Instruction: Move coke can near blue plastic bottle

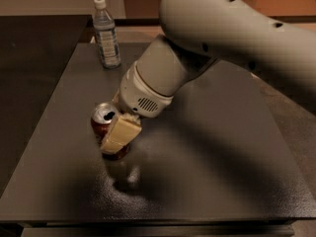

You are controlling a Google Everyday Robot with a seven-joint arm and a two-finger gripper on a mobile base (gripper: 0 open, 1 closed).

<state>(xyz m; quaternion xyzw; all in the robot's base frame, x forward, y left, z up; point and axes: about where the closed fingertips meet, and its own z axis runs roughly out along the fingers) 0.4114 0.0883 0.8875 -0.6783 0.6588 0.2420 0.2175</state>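
The coke can (102, 124), short and red with a silver top and open mouth, stands on the dark table (222, 172) at about 8 o'clock from its centre; the gripper (107, 139) is closing around it, one cream finger (121, 132) across its front; the blue plastic bottle (106, 33) stands at 12 o'clock, well apart.

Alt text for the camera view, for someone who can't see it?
The robot's hand is down at the coke can, which stands upright near the front left of a dark table. The blue plastic bottle stands upright at the table's far left, well apart from the can.
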